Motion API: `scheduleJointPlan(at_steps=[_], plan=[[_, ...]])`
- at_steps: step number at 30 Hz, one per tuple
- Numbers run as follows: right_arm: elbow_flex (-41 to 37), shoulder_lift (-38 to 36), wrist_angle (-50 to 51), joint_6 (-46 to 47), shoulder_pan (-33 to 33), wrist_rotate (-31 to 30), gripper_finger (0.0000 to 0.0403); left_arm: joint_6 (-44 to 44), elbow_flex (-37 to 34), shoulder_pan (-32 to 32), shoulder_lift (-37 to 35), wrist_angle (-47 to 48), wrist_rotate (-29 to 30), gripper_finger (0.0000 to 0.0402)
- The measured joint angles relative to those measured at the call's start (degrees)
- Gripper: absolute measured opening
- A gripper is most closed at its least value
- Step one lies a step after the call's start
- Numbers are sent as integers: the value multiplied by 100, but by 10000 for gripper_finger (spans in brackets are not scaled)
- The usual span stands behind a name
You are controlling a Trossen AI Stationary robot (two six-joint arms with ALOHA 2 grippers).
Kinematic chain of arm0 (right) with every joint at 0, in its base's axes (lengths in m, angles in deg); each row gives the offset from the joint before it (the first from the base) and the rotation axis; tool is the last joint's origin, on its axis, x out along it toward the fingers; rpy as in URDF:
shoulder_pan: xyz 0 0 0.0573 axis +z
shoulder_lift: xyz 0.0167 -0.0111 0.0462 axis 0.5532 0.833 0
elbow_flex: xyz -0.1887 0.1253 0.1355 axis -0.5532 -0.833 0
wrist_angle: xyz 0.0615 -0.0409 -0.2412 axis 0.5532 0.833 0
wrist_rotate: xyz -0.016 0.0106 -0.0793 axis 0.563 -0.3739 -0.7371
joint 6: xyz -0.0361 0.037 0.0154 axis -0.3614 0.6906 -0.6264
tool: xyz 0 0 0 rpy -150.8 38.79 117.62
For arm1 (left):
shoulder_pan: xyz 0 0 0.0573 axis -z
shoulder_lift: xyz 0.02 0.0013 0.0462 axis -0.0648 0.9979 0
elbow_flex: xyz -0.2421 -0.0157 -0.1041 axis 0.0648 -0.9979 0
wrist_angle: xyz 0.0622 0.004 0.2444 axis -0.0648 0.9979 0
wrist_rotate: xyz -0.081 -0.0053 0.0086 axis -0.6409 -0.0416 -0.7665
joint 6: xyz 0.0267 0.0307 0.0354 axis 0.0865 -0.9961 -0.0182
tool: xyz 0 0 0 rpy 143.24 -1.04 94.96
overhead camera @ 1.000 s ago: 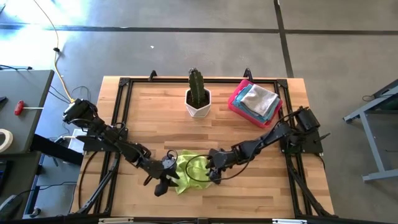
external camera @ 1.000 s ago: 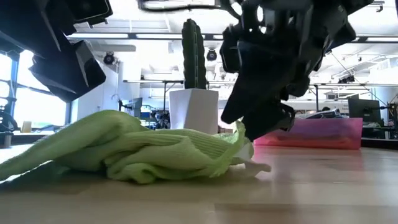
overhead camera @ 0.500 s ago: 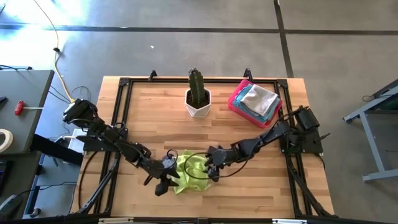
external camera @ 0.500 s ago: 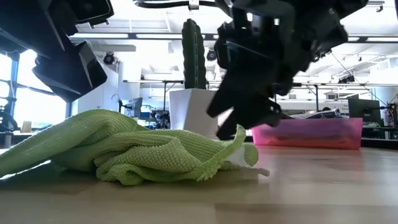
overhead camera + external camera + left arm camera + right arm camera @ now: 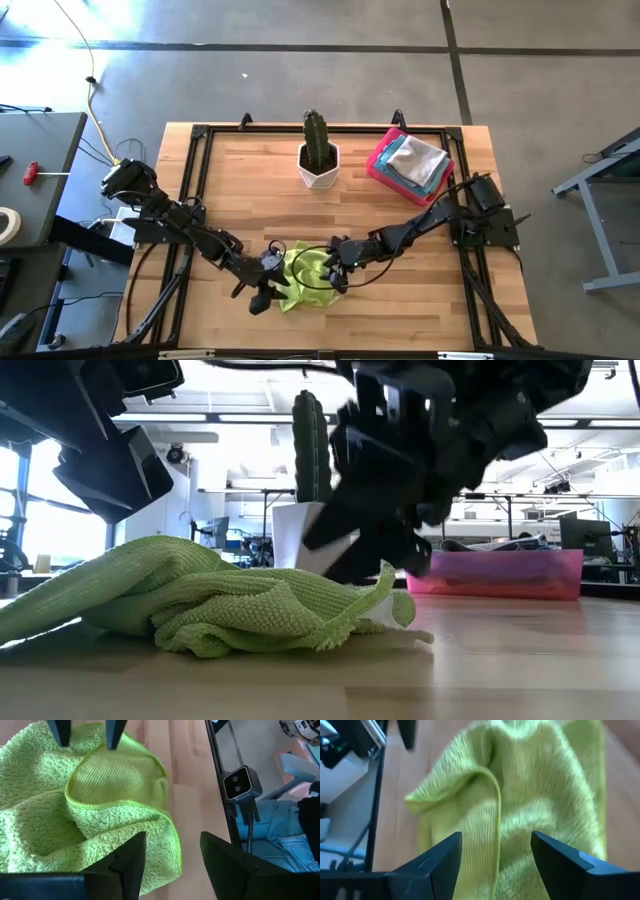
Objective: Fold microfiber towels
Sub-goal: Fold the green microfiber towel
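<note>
One lime green microfiber towel (image 5: 305,272) lies crumpled on the wooden table near its front edge, resting on its bunched folds (image 5: 230,600). A raised fold (image 5: 490,785) runs across it. My left gripper (image 5: 272,290) hangs open just above the towel's left part (image 5: 100,795), its fingers (image 5: 135,855) clear of the cloth. My right gripper (image 5: 333,278) is open and low over the towel's right part (image 5: 530,795), with its fingers on either side of the raised fold. In the low view it (image 5: 365,555) is right at the cloth's top. My right gripper's open fingers (image 5: 350,565) come slanting down from the table's right onto the towel's right part. I cannot tell whether they touch the cloth. My left gripper touches nothing.
A cactus in a white pot (image 5: 318,155) stands at the far middle. A pink tray (image 5: 378,165) at the far right holds folded towels (image 5: 415,160). A black frame (image 5: 190,200) rims the table. A small camera (image 5: 241,782) and a person's jeans (image 5: 270,835) are past the near edge.
My right gripper has moved toward the table's left, further over the towel, and has tipped up, staying open. The folds at the towel's right part have shifted.
</note>
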Motion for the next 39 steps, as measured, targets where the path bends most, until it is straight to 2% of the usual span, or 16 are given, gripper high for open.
scheduleJointPlan(at_steps=[6,11,19,23,30,35,39], plan=[[0,65,37,71,-20,320,231,3,2,0,0,-4,-1,179],[0,65,-43,74,-8,999,231,5,2,0,0,2,-2,179],[0,65,108,74,212,1562,231,108,2,11,0,15,-27,179],[0,65,108,132,310,1426,231,148,2,11,0,18,-39,179],[0,65,109,505,323,438,199,290,2,13,0,21,-38,179],[0,63,107,496,317,395,166,298,2,11,0,18,-37,179],[0,63,109,481,317,274,117,298,2,11,0,18,-36,179]])
